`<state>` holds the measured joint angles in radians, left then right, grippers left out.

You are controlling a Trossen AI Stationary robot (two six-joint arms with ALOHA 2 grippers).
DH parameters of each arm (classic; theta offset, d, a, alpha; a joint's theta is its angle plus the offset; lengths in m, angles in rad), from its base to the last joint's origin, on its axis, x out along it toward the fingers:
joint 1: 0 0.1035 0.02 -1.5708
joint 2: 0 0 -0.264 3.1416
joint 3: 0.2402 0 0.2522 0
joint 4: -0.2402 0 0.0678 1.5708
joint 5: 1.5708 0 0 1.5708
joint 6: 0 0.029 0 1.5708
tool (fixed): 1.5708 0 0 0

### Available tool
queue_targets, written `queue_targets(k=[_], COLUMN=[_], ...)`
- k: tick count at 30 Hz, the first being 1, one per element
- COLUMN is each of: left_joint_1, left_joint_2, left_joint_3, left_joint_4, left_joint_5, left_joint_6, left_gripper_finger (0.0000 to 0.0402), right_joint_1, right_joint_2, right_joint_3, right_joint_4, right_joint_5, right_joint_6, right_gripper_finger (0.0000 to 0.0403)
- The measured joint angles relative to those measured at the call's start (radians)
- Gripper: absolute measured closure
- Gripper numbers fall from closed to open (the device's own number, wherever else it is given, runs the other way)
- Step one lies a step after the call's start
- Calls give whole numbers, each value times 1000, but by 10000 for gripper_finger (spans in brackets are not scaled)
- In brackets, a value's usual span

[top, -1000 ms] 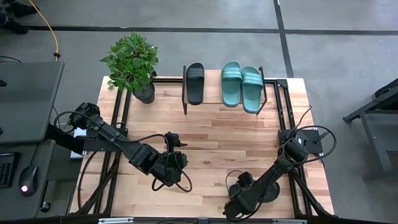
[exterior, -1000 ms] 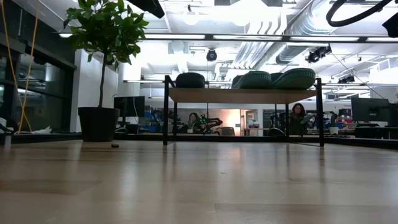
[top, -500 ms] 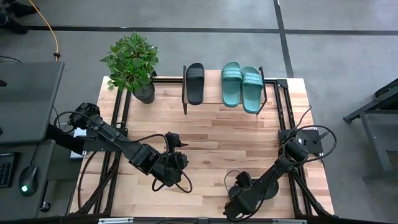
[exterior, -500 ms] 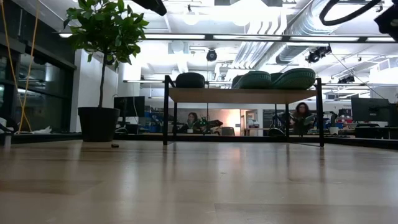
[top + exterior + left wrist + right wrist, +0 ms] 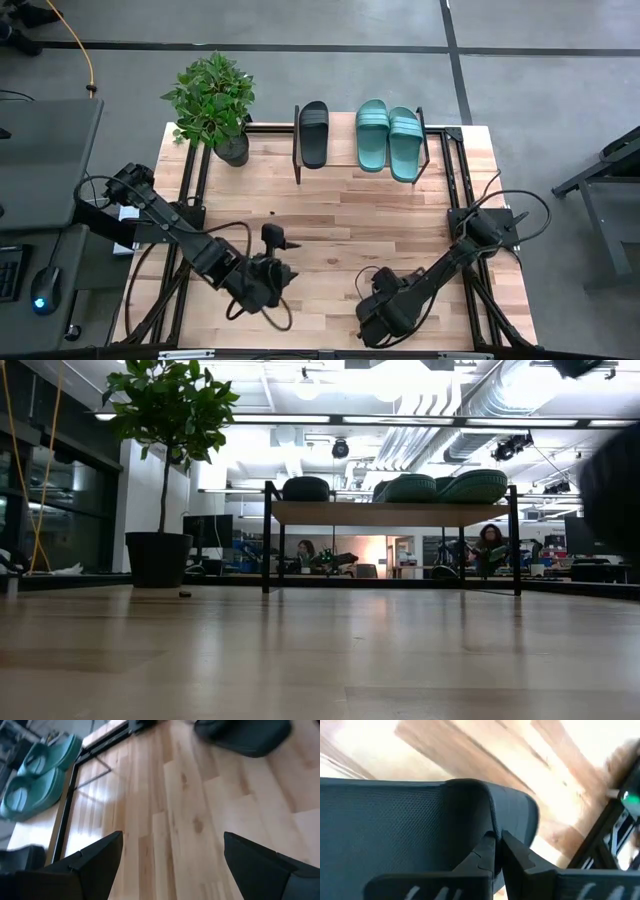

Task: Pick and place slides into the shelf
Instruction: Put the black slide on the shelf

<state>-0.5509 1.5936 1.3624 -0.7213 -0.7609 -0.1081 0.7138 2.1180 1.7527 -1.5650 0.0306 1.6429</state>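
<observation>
High view: the left gripper hangs with its fingers spread wide and empty over the table at 7 o'clock; the right gripper, pressed together on the edge of a black slide, sits at 5 o'clock. At 12 o'clock, the shelf carries one black slide and two green slides.
</observation>
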Motion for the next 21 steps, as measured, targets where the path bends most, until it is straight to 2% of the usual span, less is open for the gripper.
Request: queue_targets(k=[7,21], left_joint_1=[-55,-65], left_joint_2=[0,-2], left_joint_3=[0,0], left_joint_4=[47,75], left_joint_5=[-7,24], left_joint_6=[83,86], left_gripper_finger=[76,76], right_joint_1=[-53,-136], right_joint_2=[-32,-140], right_joint_3=[0,0], right_joint_4=[-3,-6], right_joint_5=[73,277], right_joint_6=[-122,-290], right_gripper_finger=[403,403])
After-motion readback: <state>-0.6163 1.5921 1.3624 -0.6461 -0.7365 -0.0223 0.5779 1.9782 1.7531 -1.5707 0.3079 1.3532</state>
